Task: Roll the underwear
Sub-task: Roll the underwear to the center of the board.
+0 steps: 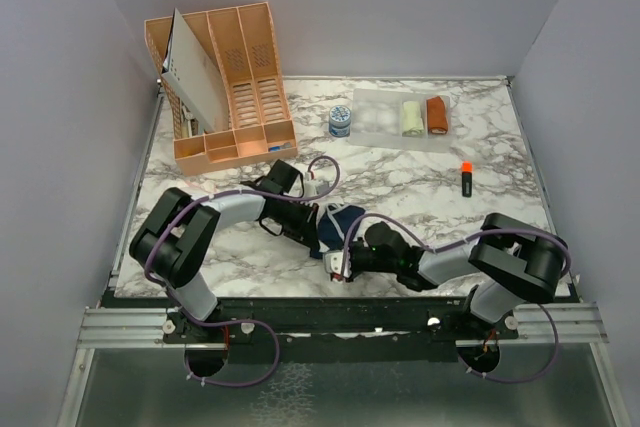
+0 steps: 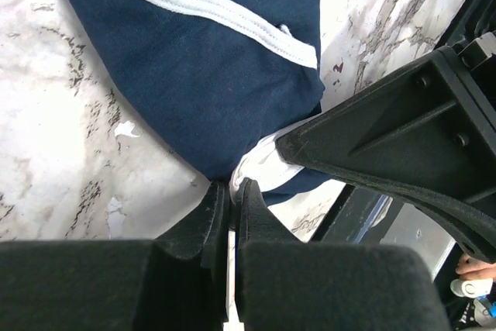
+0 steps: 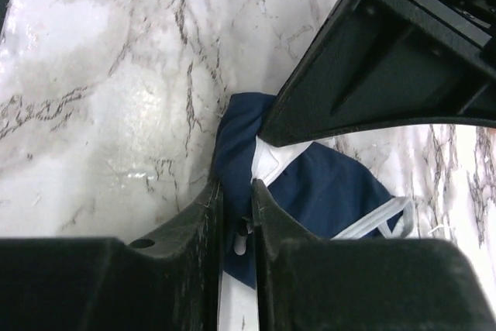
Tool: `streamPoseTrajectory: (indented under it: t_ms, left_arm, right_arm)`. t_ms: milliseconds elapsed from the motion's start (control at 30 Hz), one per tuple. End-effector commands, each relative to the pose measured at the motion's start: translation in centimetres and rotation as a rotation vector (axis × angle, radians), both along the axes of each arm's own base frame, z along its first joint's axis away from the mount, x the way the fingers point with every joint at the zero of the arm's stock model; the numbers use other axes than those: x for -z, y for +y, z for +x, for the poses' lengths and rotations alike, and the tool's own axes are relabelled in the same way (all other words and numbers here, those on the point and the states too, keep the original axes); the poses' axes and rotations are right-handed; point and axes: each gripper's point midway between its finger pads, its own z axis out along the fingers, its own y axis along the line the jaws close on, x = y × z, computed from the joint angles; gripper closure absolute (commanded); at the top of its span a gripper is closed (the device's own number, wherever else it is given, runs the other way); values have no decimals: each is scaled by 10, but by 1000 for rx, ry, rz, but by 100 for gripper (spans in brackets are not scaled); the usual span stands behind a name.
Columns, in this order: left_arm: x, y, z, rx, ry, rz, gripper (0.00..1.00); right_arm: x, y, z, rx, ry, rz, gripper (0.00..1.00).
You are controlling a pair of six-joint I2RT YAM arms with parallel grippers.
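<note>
The navy underwear (image 1: 342, 217) with white edging lies bunched on the marble table (image 1: 420, 182) between both arms. My left gripper (image 1: 322, 235) comes in from the left. In the left wrist view the left gripper (image 2: 232, 185) is shut on a corner of the navy underwear (image 2: 194, 67), where a white fold shows. My right gripper (image 1: 346, 257) reaches in from the right. In the right wrist view the right gripper (image 3: 236, 190) has its fingers pressed on a navy fold of the underwear (image 3: 333, 187). Each wrist view shows the other gripper's black body close over the cloth.
An orange file organizer (image 1: 225, 87) stands at the back left. A small blue-and-white jar (image 1: 340, 122) sits behind the arms. A clear tray (image 1: 375, 117) holds a cream roll (image 1: 412, 117) and a rust roll (image 1: 437, 114). An orange marker (image 1: 466, 179) lies to the right.
</note>
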Motion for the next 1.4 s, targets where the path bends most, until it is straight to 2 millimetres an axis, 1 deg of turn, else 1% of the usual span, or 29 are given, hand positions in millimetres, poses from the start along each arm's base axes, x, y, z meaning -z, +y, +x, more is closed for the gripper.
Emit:
streamPoseTrajectory:
  t_ms: [0,67,100,133,200,267,333,467,533,567,633,700,800,900,1000,1100,1167,1267,1367]
  left_arm:
    - [-4,11,5,-31,-14,22,87]
    - [-9,12,11,-63,-27,8,72]
    - [-12,14,13,-85,-37,-1,65]
    - [-15,15,17,-113,-57,-15,59]
    - [-23,17,21,-171,-88,-63,55]
    - [-30,22,27,-246,-111,-95,47]
    - [-38,24,29,-294,-135,-142,43]
    - [-54,22,30,-360,-190,-245,39]
    - [-62,21,30,-385,-221,-297,31]
    - [-65,21,30,-391,-237,-315,28]
    - [-71,20,30,-390,-267,-339,23]
    - [-74,20,30,-385,-285,-345,18]
    - [-78,16,28,-345,-309,-368,16]
    - [-79,15,27,-308,-360,-371,16]
    - [-82,11,26,-279,-416,-386,16]
    - [-83,3,24,-238,-460,-381,16]
    - [-82,-3,22,-207,-474,-374,16]
    - [-73,-10,22,-191,-481,-342,16]
    - [-63,-14,25,-180,-468,-317,16]
  right_arm:
    - [39,-22,-6,118,147,-99,89]
    - [42,-25,-4,178,186,-86,95]
    - [41,-25,-6,191,207,-58,98]
    - [37,-24,-7,207,229,-15,99]
    - [29,-20,-10,223,289,65,99]
    - [21,-13,-18,194,386,139,100]
    - [9,-8,-23,165,493,242,99]
    - [-19,-7,-19,167,684,474,99]
    - [-29,-7,-22,140,772,546,99]
    - [-26,-8,-22,161,832,556,99]
    - [-24,-2,-22,177,959,563,100]
    - [-20,-4,-17,246,1064,582,99]
    - [-18,-10,-6,365,1211,628,99]
    - [-13,-21,3,490,1334,675,100]
    - [-11,-27,5,542,1461,687,99]
    - [-2,-36,10,655,1569,719,99]
    - [6,-44,12,722,1646,729,100]
    - [16,-52,11,816,1730,744,100]
    - [20,-60,9,877,1771,755,100]
